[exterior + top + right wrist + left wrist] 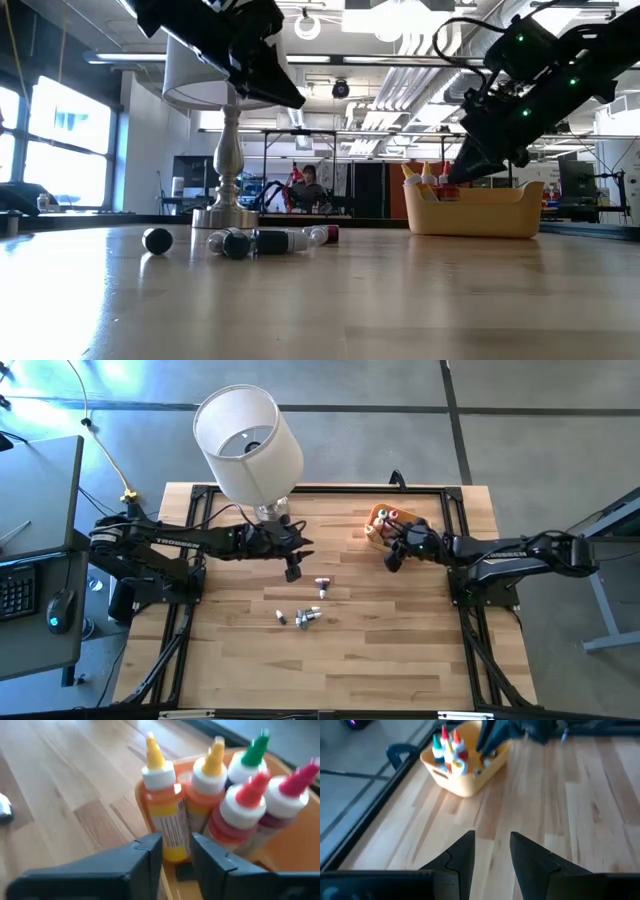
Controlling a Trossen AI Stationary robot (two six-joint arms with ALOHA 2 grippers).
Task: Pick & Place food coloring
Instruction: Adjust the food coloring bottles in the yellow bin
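Observation:
Several food coloring bottles (220, 805) with yellow, green and red pointed caps stand upright in an orange bowl (378, 520) at the far right of the table. Several more bottles (308, 617) lie on their sides on the wood at mid-table (270, 241). My right gripper (177, 852) is at the bowl's near rim, slanting down, its fingers a little apart. A yellow-capped orange bottle (167, 815) stands just beyond its tips. My left gripper (293, 570) hangs above the table beside the loose bottles, open, with only bare wood between its fingers (492, 852). My right gripper has its fingertips (150, 847) right in front of the lower label of the yellow-capped bottle (175, 837), which stands upright in the bowl. The fingers cover the bottle's left edge. I cannot tell whether they touch it.
A white-shaded table lamp (248, 440) stands at the far left centre, its metal base (225, 215) just behind the loose bottles. A black frame (455, 520) runs around the table. There is bare wood (330, 670) toward the near edge.

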